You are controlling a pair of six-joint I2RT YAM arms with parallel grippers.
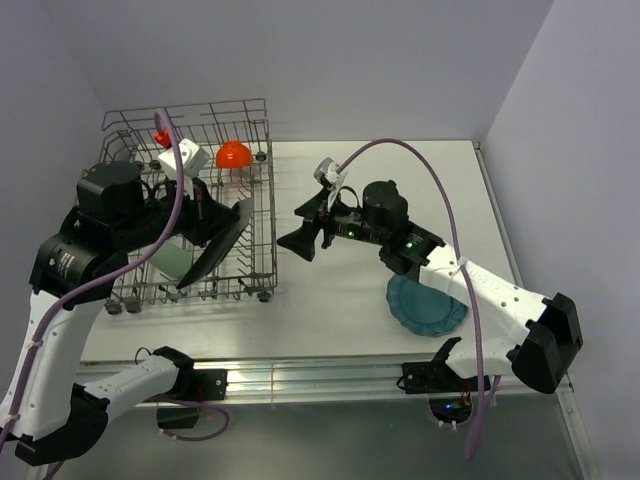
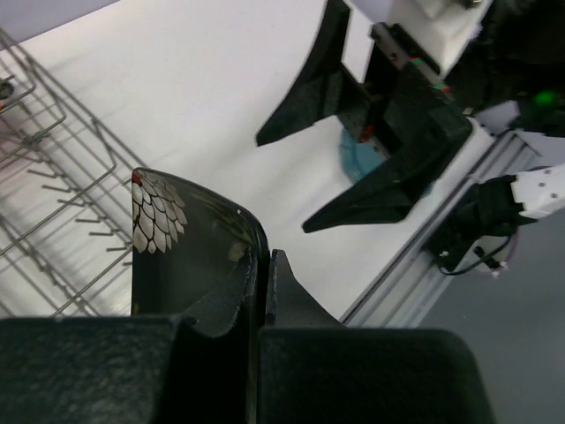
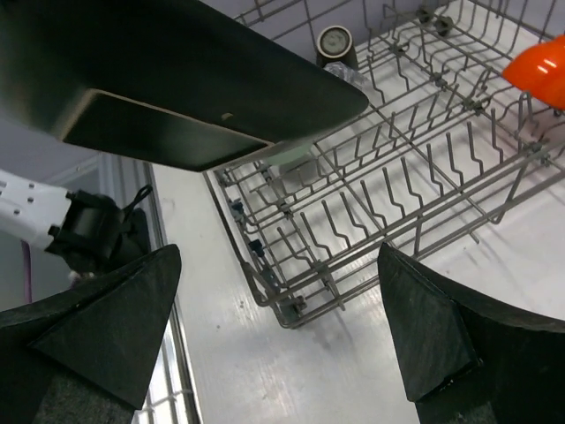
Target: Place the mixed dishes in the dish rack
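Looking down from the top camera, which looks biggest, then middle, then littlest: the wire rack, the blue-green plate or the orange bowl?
1. dish rack
2. teal plate, even though it is partly hidden
3. orange bowl

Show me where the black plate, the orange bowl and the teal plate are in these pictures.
black plate (image 2: 190,252), left wrist view, on its dark face below the patterned corner.
orange bowl (image 1: 234,153), top view, middle of its orange body.
teal plate (image 1: 420,308), top view, on its uncovered middle.

The teal plate (image 1: 420,310) lies partly hidden under the right arm (image 1: 482,287).
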